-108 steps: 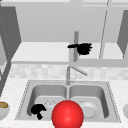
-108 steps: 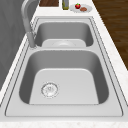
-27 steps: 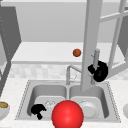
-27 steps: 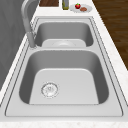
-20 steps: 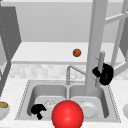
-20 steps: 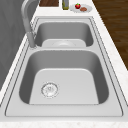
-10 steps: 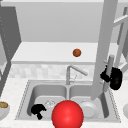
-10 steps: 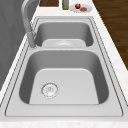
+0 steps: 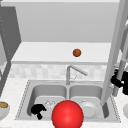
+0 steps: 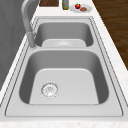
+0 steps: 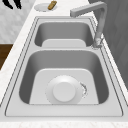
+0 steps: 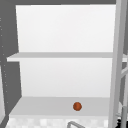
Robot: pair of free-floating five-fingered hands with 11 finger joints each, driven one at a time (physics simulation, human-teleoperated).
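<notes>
My right hand point(image 9: 119, 81) at the frame's right edge has its fingers curled around the cabinet door handle point(image 9: 121, 67). If I pull crookedly, the grip may slip. My left hand point(image 9: 37, 110), fingers curled on nothing, hangs at lower left outside the sink point(image 9: 28, 93).

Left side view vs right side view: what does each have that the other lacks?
Left side view alone: a plate with a red fruit and a bottle on the far counter, and a bare drain in the near basin.

Right side view alone: a white plate lying in the near basin, a dish with a brown item on the far counter, and black fingers of a hand at the top left.

Both: the double sink and the faucet.
</notes>
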